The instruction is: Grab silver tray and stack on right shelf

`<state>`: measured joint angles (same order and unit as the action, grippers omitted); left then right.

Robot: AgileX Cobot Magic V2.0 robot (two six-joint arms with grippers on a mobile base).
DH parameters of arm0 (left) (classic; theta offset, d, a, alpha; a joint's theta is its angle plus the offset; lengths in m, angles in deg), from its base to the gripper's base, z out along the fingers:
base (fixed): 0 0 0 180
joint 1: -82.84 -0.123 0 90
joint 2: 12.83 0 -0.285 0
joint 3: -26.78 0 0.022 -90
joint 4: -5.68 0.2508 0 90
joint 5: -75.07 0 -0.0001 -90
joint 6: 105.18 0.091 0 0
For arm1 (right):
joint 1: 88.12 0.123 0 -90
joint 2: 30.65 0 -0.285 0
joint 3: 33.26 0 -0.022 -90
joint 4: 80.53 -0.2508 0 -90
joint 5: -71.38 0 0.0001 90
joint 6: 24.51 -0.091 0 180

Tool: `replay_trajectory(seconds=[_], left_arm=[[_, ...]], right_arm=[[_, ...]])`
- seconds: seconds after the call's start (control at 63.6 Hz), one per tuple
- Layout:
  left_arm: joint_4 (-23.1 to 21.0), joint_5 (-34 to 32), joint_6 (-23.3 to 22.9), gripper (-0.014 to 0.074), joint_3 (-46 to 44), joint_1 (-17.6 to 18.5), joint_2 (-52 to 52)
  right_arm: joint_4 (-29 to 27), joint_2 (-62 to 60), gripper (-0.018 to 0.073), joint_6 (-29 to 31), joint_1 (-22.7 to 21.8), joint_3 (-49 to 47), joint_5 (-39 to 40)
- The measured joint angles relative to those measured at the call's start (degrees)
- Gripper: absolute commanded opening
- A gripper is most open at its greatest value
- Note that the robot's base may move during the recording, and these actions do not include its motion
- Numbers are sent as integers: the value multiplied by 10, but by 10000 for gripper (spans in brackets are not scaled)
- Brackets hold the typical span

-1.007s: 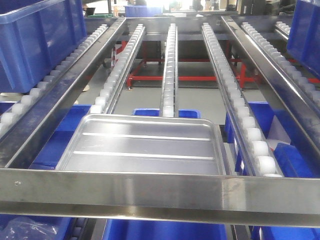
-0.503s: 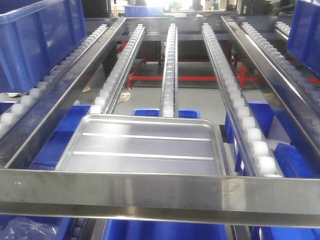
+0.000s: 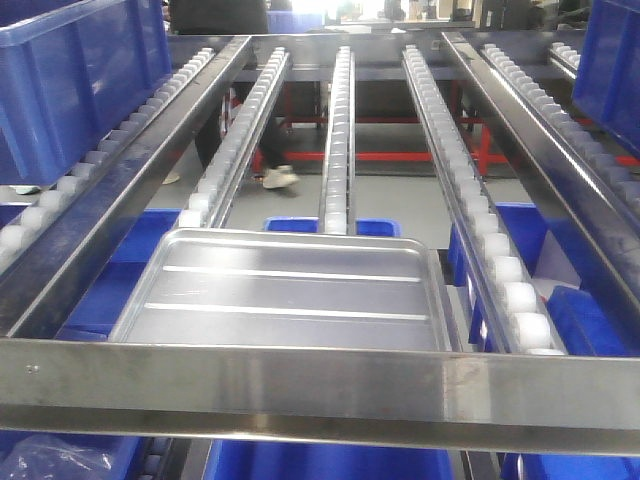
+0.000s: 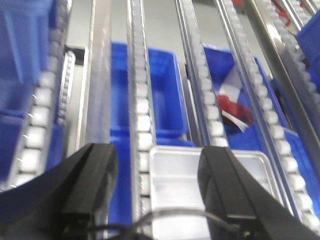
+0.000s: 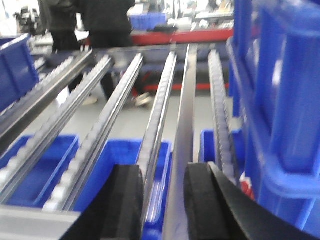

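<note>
Steel roller rails (image 3: pixel 337 150) fill the workspace above blue bins (image 4: pixel 162 90). The left claw (image 4: pixel 157 197) is spread wide and empty. The silver tray (image 3: pixel 290 295) lies just below and ahead of it, behind the front crossbar (image 3: pixel 320 385). The right claw (image 5: pixel 165 202) is parted and empty, with one rail (image 5: pixel 160 100) running ahead between its fingers. A person (image 5: pixel 107 20) stands beyond.

Pretty sure this is a factory or warehouse floor. The big flow rack (image 3: pixel 340 130) of white roller rails gives it away: blue plastic bins (image 3: pixel 320 225) under it, a blue tote (image 3: pixel 70 90) on its left lane, a red steel frame (image 3: pixel 400 157) behind it, and someone (image 5: pixel 107 22) standing at its far end.
</note>
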<state>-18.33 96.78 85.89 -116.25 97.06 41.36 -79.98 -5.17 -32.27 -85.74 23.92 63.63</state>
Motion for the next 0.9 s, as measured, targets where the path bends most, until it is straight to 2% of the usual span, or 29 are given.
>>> replay_trajectory(seconds=[0.079,0.22,0.283,0.33,0.456,0.566,0.677,0.771,0.897], left_arm=[[-4,-4,0,285,-1,49,15],[-2,-5,0,285,-8,179,51],[17,-5,0,285,-11,216,66],[38,-12,2,285,-11,230,77],[50,-18,4,285,-23,234,105],[51,36,-9,283,-67,210,137],[68,118,-60,273,-125,175,182],[110,179,-116,273,-165,158,227],[179,212,-178,273,-193,154,293]], right_arm=[[-9,20,347,0,24,-26,-54],[-43,106,347,0,83,-102,-176],[-53,152,347,0,110,-135,-209],[-57,188,347,-1,132,-157,-222],[-63,276,342,-5,183,-204,-242],[-69,362,342,-28,210,-246,-269],[-70,441,342,-57,229,-290,-282],[-71,505,342,-79,241,-322,-284],[-71,594,342,-99,246,-359,-288]])
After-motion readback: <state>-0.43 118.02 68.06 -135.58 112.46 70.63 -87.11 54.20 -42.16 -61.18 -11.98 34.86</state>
